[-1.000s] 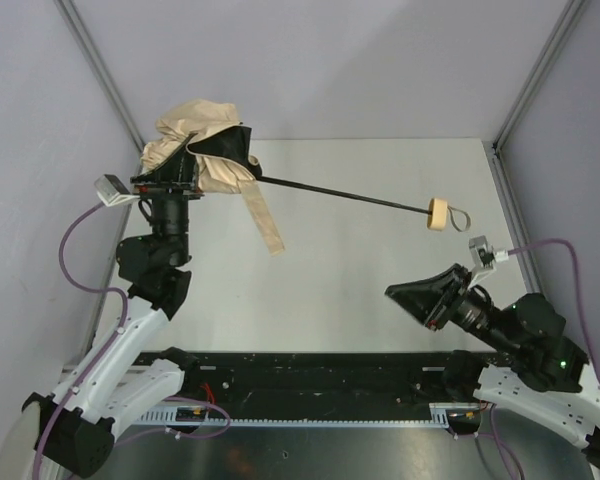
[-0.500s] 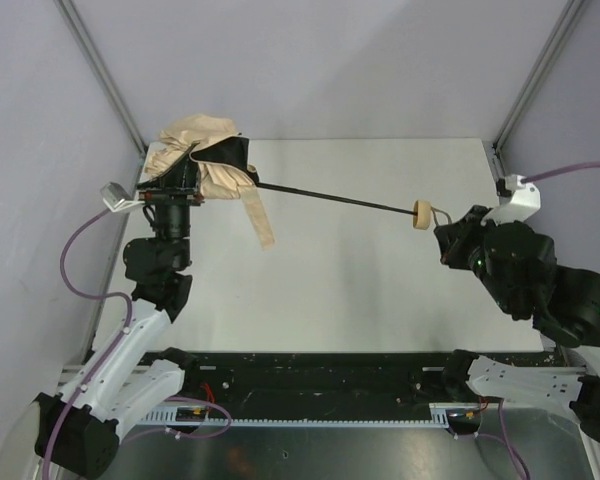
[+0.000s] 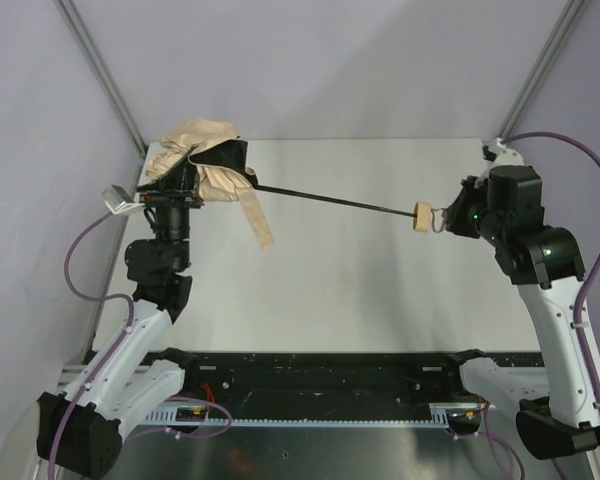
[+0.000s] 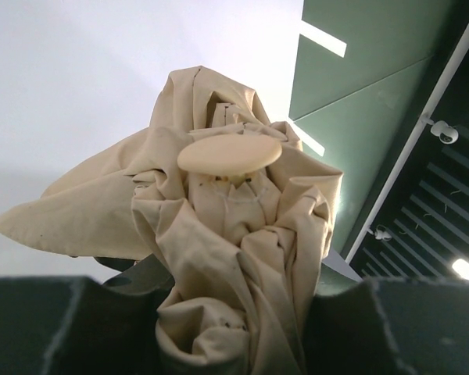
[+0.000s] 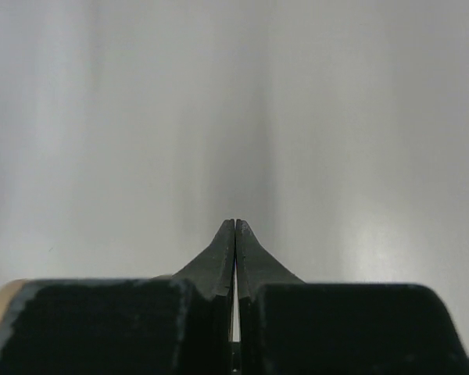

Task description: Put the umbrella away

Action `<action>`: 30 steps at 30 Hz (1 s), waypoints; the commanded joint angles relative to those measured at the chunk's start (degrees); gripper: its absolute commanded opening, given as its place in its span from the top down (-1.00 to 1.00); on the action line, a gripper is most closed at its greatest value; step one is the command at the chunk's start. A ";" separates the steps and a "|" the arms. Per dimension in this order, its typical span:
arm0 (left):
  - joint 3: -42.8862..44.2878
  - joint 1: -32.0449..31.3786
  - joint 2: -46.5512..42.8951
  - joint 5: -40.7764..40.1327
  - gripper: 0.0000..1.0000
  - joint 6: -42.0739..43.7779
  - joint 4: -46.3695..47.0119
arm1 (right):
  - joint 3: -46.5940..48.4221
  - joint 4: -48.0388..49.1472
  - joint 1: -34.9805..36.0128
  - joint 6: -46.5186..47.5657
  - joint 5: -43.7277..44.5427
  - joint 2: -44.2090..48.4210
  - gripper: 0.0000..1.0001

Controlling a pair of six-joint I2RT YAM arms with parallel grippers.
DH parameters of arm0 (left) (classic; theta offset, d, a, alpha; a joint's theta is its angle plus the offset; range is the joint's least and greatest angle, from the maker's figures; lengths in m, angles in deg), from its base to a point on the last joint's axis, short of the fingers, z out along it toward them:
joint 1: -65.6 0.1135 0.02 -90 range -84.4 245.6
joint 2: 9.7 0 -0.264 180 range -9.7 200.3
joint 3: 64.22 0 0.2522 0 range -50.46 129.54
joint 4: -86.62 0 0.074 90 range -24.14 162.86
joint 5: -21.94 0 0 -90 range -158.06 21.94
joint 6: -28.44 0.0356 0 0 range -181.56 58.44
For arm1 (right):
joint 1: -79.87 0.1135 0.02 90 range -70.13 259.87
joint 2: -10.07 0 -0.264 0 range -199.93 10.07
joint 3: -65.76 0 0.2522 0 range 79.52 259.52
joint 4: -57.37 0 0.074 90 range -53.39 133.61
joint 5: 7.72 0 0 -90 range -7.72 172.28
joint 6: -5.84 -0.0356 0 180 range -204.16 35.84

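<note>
The umbrella [image 3: 205,172] is held in the air above the counter [image 3: 360,300]. Its bunched tan fabric [image 4: 234,234] is clamped in the left gripper [image 3: 177,186], and its thin shaft [image 3: 330,199] reaches right to the handle [image 3: 418,216]. The fabric looks soft and light, the shaft stiff but easily bent sideways. The handle seems the firmest hold. The right gripper [image 5: 235,234], jaws pressed together, sits just beside the wrist loop [image 3: 437,214]. I cannot tell whether it pinches the loop.

The umbrella [image 4: 234,234] bunched inside the left gripper [image 4: 228,312] is matt beige cloth, soft and heavily creased, topped by a smooth pale cap [image 4: 229,154]. Its shaft [image 3: 330,198] looks like thin dark metal. The right gripper [image 5: 235,234] has matt black fingers.
</note>
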 commanded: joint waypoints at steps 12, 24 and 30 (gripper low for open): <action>3.01 -7.78 10.77 1.37 1.00 -4.37 12.01 | 42.57 6.58 39.82 -9.47 3.70 -41.85 1.00; 3.53 -7.69 11.16 -0.25 1.00 -3.24 15.26 | -8.55 32.70 11.70 -16.41 -26.33 -8.29 -0.39; 2.35 -7.02 9.95 -0.36 1.00 -3.99 16.75 | -32.38 72.46 12.54 -48.39 -49.06 -2.50 -0.86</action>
